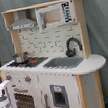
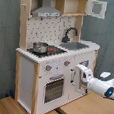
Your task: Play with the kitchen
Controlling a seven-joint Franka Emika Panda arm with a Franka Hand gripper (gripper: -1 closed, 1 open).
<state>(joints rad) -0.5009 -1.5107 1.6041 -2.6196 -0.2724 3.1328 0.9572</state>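
The kitchen is a white and light-wood toy with a black faucet, a grey sink and a small pot on the stovetop. Its oven door is closed. My gripper is on a white arm reaching in from the second exterior view's right. It sits out in front of the kitchen, well short of the cupboard door to the right of the oven. In the first exterior view only white arm parts show at the lower left.
A hood and a microwave sit on the upper shelf. The microwave door hangs open in the second exterior view. A wooden floor or table lies in front. A grey curtain hangs behind.
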